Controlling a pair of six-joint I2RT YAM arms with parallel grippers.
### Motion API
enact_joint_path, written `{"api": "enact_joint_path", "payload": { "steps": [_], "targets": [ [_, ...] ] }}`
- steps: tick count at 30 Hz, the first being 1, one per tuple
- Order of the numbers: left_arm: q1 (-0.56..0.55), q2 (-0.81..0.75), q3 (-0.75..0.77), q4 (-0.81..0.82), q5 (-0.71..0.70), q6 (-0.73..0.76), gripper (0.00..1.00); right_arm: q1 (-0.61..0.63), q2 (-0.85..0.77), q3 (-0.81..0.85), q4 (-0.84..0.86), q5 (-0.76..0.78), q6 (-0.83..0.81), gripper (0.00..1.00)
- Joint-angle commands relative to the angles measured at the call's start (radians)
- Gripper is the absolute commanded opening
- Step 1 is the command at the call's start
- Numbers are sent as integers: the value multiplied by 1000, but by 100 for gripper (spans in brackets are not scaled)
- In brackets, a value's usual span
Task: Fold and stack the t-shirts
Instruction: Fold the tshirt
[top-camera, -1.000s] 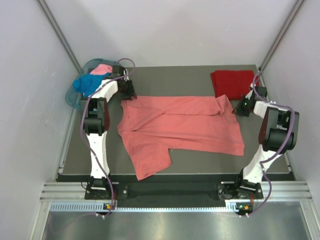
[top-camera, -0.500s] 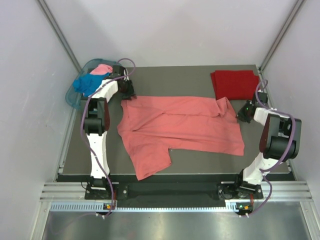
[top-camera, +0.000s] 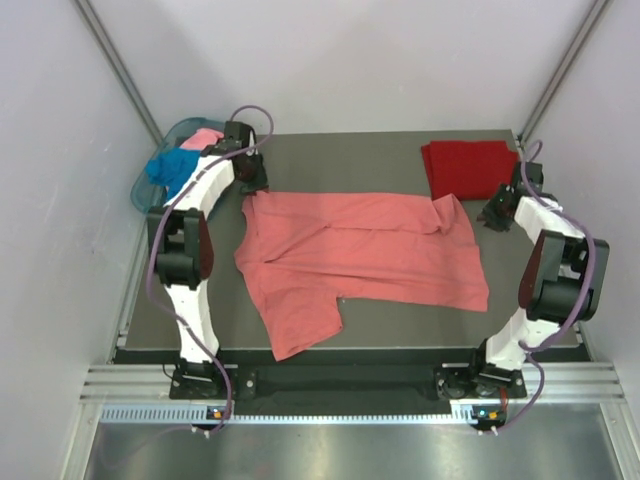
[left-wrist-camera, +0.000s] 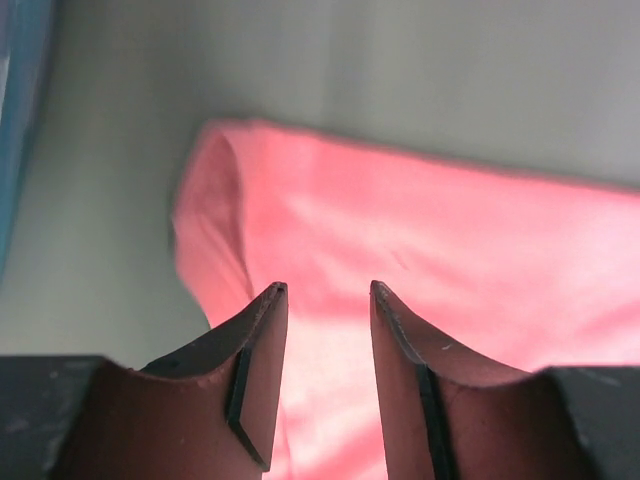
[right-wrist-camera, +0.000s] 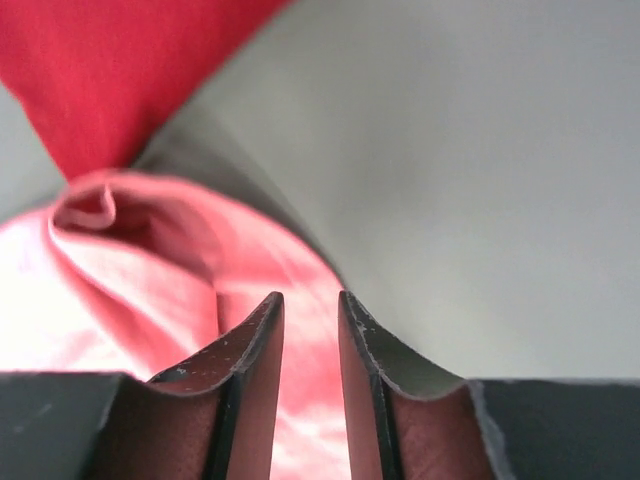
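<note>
Salmon-coral t-shirt spread out; left gripper, right gripper parted over far corners

Salmon-coral t-shirt blurred, cropped in left wrist view, dark red t-shirt cut off at right wrist view's top edge

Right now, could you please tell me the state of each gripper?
Left gripper: open, holding nothing, over a corner of the salmon-coral shirt.
Right gripper: open by a narrow gap, holding nothing.
</note>
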Motion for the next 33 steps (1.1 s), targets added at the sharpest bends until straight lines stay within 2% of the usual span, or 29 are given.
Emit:
{"api": "enact_joint_path", "payload": {
  "steps": [1, 4, 5, 6, 8, 12, 14, 16, 20, 28, 31, 32, 33],
  "targets": [
    [-54, -203, -154, -11, -3, -4, 43, 28, -110, -28, -110, 36, -32, 29],
    [-88, -308, -322, -2, -41, 10, 44, 90, -178, -80, -121, 48, -46, 31],
    [-94, -350, -397, -2, -80, 8, 43, 154, -202, -97, -139, 77, -56, 31],
    [-93, -369, -398, -5, -84, 7, 44, 191, -210, -103, -153, 99, -61, 31],
    [-87, -398, -493, -15, -92, -7, 44, 276, -218, -115, -193, 131, -64, 31],
    [-84, -501, -658, -15, -133, -52, 43, 481, -282, -183, -187, 134, -87, 33],
    [-71, -541, -700, -2, -138, -70, 43, 564, -302, -203, -167, 127, -86, 34],
    [-64, -590, -755, 26, -153, -104, 45, 618, -308, -244, -75, 68, -109, 36],
    [-51, -601, -816, 67, -89, -168, 47, 774, -235, -241, -15, 59, -115, 37],
    [-51, -576, -884, 74, -153, -222, 45, 851, -189, -293, 56, 129, -76, 37],
    [-51, -566, -890, 90, -161, -224, 39, 858, -195, -325, 86, 128, -60, 36],
    [-51, -552, -889, 90, -164, -225, 26, 862, -195, -331, 88, 125, -53, 36],
    [-51, -544, -886, 92, -162, -222, 19, 864, -198, -332, 85, 125, -49, 36]
  ]
}}
